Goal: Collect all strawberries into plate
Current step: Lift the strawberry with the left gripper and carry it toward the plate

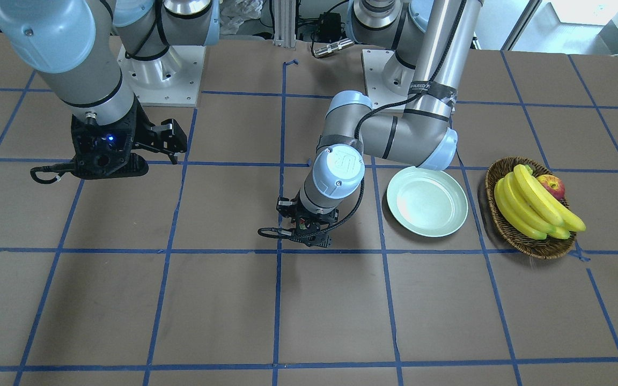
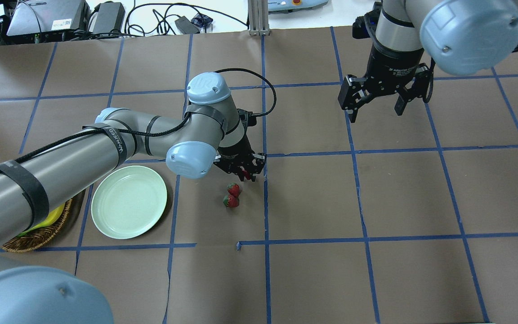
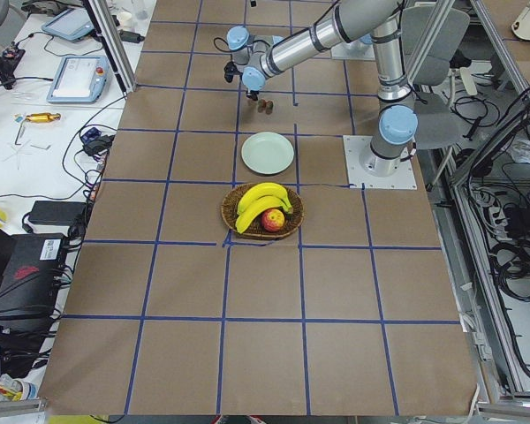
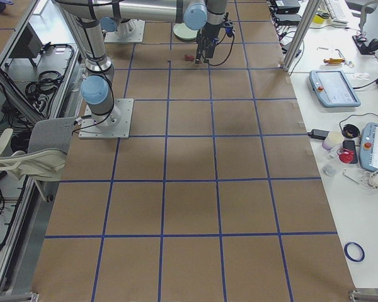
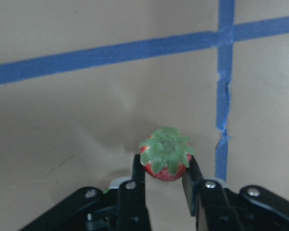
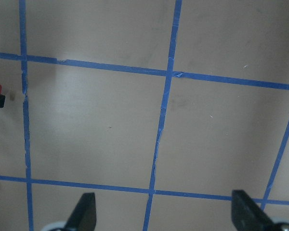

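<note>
While two red, green-capped strawberries (image 2: 233,189) lie mid-frame, the left gripper (image 5: 164,168) pinches a third strawberry (image 5: 166,161). Upper right, the right gripper (image 2: 376,114) hangs open.

1. The plate (image 2: 128,202) lies on the table (image 2: 376,202), with the basket (image 1: 542,251) on the robot's left of it.
2. Bananas (image 1: 529,206) and an apple (image 1: 552,186) lie in the basket.
3. Two strawberries (image 2: 233,189) touch each other on the plate's other side.
4. A third strawberry (image 5: 166,161) sits between the left gripper (image 5: 164,169) fingers, just beyond them.
</note>
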Available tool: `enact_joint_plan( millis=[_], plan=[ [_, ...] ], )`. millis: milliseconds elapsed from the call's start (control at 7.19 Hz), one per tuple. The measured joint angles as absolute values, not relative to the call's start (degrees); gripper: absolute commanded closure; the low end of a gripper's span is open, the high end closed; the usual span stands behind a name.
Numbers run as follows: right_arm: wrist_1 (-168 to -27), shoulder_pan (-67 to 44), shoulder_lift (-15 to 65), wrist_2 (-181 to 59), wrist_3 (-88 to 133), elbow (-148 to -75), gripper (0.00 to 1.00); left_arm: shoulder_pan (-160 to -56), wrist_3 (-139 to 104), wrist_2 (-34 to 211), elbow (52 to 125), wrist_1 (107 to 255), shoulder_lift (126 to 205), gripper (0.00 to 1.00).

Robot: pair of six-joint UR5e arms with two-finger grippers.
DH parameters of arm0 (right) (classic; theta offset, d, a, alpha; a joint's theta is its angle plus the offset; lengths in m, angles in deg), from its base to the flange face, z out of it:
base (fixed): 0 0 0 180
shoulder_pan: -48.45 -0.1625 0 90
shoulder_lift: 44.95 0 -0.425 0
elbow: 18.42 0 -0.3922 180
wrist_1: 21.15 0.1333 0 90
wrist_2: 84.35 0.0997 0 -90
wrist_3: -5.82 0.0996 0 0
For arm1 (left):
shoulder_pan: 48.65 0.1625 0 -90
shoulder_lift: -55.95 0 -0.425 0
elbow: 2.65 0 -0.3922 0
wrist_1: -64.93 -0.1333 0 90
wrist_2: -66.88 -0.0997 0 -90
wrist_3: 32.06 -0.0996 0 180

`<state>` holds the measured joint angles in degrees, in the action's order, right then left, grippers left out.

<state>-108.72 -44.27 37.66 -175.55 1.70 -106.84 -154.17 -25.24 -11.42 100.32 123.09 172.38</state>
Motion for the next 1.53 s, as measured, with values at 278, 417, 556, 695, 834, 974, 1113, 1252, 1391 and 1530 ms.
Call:
enact_joint_plan(
  millis=[278,417,556,695,834,974,1113,1252,1391,1530],
  plan=[
    [-108.69,-44.27,37.67,-175.66,1.69,-106.75,0.0,-153.53,-25.28,-12.59,97.6,128.07,169.68,1.0],
    [-108.69,-44.25,37.67,-175.78,1.67,-106.67,0.0,-152.46,-25.29,-14.53,95.85,132.27,167.68,1.0],
    [-108.69,-44.22,37.67,-175.97,1.63,-106.62,0.0,-150.79,-25.38,-16.23,94.94,135.4,165.75,1.0],
    [-108.69,-44.2,37.67,-176.11,1.61,-106.64,0.0,-148.46,-26.59,-18.22,94.82,137.63,164.28,1.0],
    [-108.57,-44.19,37.67,-176.16,1.6,-106.77,0.0,-144.95,-30.05,-20.93,94.86,140.08,163.19,1.0],
    [-108.41,-44.19,37.67,-176.19,1.62,-106.91,0.0,-140.81,-34.69,-23.05,95.15,142.14,162.41,1.0],
    [-108.38,-44.19,37.67,-176.19,1.66,-106.97,0.0,-136.07,-40.21,-25.03,96.16,143.57,161.85,1.0],
    [-108.4,-44.2,37.66,-176.2,1.7,-107.0,0.0,-131.7,-45.19,-26.69,97.68,144.09,161.55,1.0],
    [-108.42,-44.23,37.66,-176.18,1.72,-107.01,0.0,-128.17,-48.92,-28.55,99.2,144.24,161.63,1.0],
    [-108.47,-44.26,37.66,-176.14,1.71,-107.01,0.0,-126.31,-50.76,-30.21,100.46,144.28,162.13,1.0]
  ],
)
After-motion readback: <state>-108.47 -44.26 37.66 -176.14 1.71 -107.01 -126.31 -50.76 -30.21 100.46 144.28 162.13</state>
